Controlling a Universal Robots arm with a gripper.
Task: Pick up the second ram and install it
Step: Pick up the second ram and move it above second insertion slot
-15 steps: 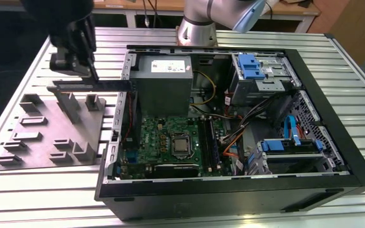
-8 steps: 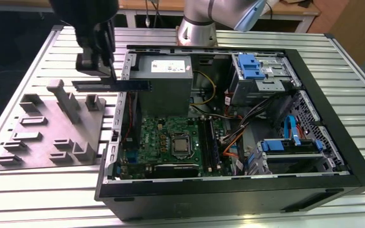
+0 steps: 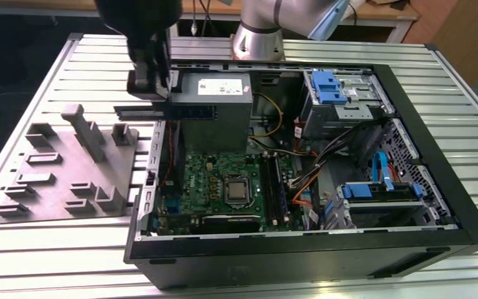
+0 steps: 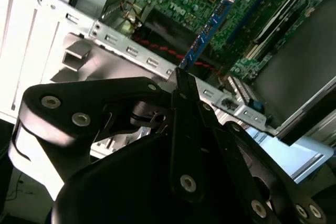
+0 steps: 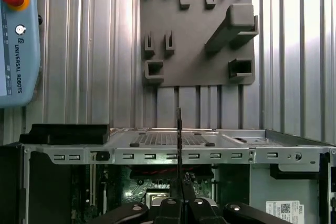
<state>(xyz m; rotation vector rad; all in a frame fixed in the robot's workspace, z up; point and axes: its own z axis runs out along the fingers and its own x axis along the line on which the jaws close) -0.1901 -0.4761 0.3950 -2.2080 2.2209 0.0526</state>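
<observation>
**Fig.** Single-arm rig at an open PC case (image 3: 438, 187) on a slatted table (image 3: 56, 255).

**(a) Grasp.** Gripper (image 3: 161, 94) carries the second ram (image 3: 191, 113). Jaws are pressed onto its two flat faces, pinching it approx. mid-length, and the board sticks out to both sides. In the second wrist view the stick (image 4: 210, 24) runs edge-on out of the fingertips. In the first wrist view it reads as a thin dark line (image 5: 179, 145).

**(b) Position.** Stick is held clear of everything, long axis about level. It sits over the case wall on the exterior view's left, just beside the PSU (image 3: 214, 93). It is well apart from the DIMM slots (image 3: 271, 184) on the motherboard (image 3: 201, 187), so it is not yet seated. The grey fixture plate (image 3: 56, 180) lies outside the case, on the exterior view's left.

**(c) Handling (est.).**
- Light, stiff, very thin PCB, so little grip force is likely needed.
- Faces are probably smooth, so the board may pivot or slide in a two-point pinch.
- Chips and the contact edge are the fragile parts.
- Best hold is on the flat faces near the mid-length, w/ the contact edge left free and the pads spanning chips rather than bearing on one corner.
- Skew at the slot would likely bend or jam it.
</observation>
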